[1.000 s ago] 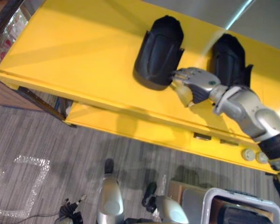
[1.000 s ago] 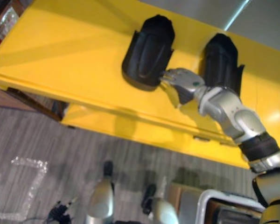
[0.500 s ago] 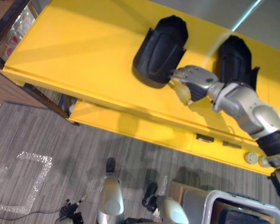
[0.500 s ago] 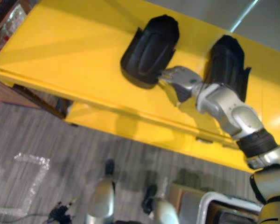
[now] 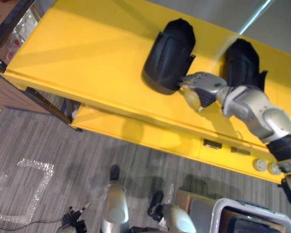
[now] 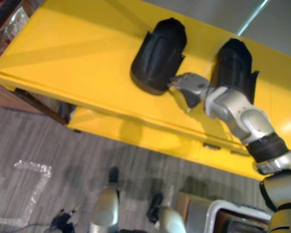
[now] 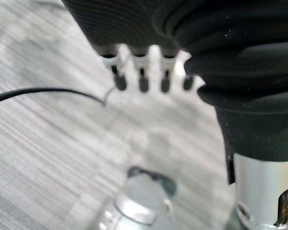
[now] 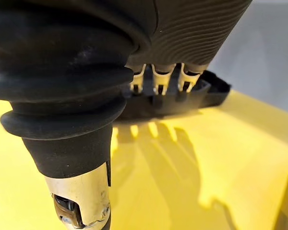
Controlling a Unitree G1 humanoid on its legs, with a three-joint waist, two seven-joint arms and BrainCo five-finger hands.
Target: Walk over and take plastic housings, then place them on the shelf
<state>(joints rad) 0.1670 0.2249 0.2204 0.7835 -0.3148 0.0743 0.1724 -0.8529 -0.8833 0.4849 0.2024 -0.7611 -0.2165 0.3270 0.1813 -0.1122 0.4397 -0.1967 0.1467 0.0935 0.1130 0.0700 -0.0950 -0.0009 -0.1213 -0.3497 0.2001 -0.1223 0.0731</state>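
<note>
**Left eye view.** Item 1: long yellow-painted metal shelf, running from 10 o'clock to 4 o'clock across the frame, above grey striped flooring. Item 2: black domed plastic housing, laid on the shelf top at about 1 o'clock, dome upward. The open face is judged to be downward so that the housing sits steady. Item 3: second black domed plastic housing, set at 3 o'clock of the first and apart from it, partly covered by the forearm. The two are judged to be ranged side by side as stock already delivered. Item 4: right hand, brought in from 4 o'clock, with its fingers stretched against the first housing's rim at that housing's 5 o'clock. The thumb is held away below, so nothing is clasped.

**Right eye view.** The same arrangement is recorded. The touch at the rim is judged to be a release or a nudge to square the housing on the shelf, not a pick-up.

**Left wrist view.** Item 5: left hand, hung above the grey flooring with nothing held. It is open. It is judged idle and kept clear of the shelf.

**Right wrist view.** The right fingertips are seen resting on the black housing's edge, with yellow shelf beneath
</note>
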